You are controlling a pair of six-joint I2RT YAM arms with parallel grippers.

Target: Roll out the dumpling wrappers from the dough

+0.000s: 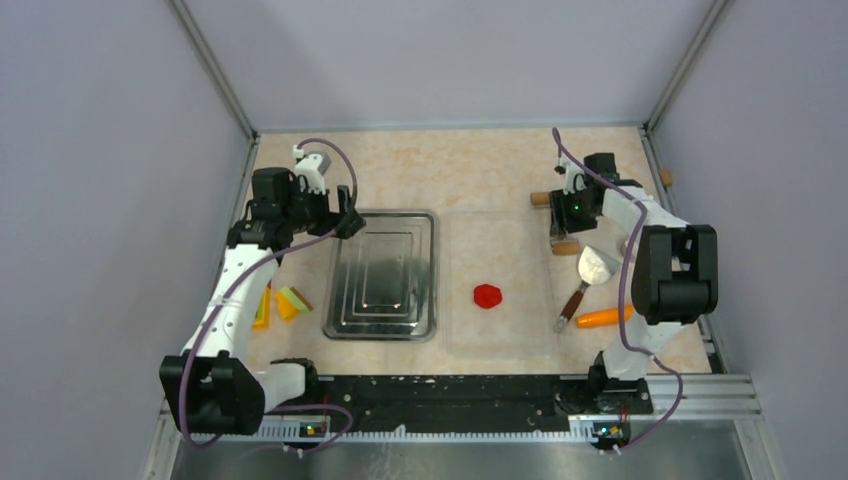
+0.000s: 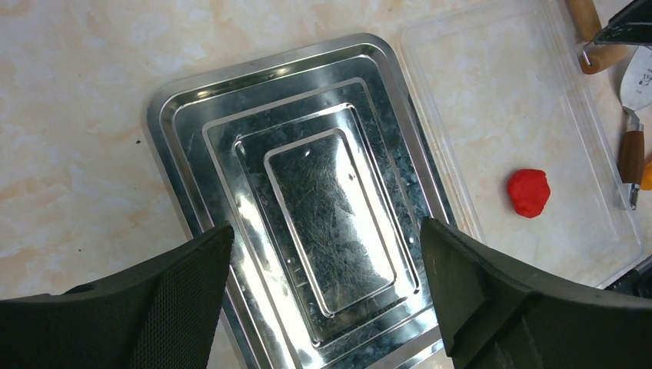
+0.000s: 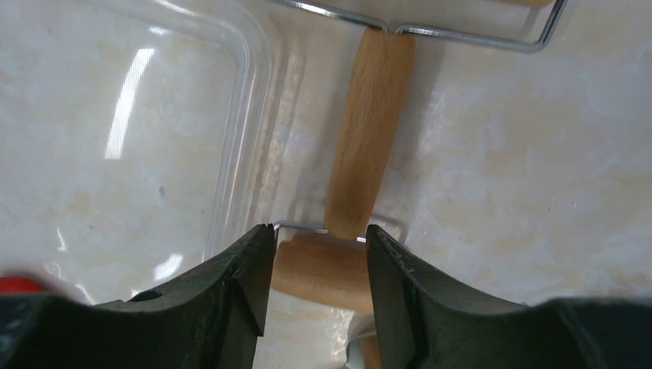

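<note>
The dough [image 1: 488,296] is a small red lump lying on a clear plastic tray [image 1: 500,335]; the left wrist view shows the dough [image 2: 529,192] too. No dumpling wrappers are in view. My right gripper [image 1: 563,232] hangs over a wooden roller tool [image 1: 540,198] at the tray's far right corner. In the right wrist view the right gripper [image 3: 319,231] is partly closed and straddles the near end of the roller's wooden handle [image 3: 369,131], with a gap left on one side. My left gripper [image 2: 323,231] is wide open above the metal tray [image 2: 165,115], holding nothing.
The metal tray [image 1: 345,325] lies left of the clear one. A scraper with a wooden handle [image 1: 597,265] and an orange carrot [image 1: 603,317] lie right of the clear tray. Yellow and green pieces [image 1: 285,303] sit at the far left.
</note>
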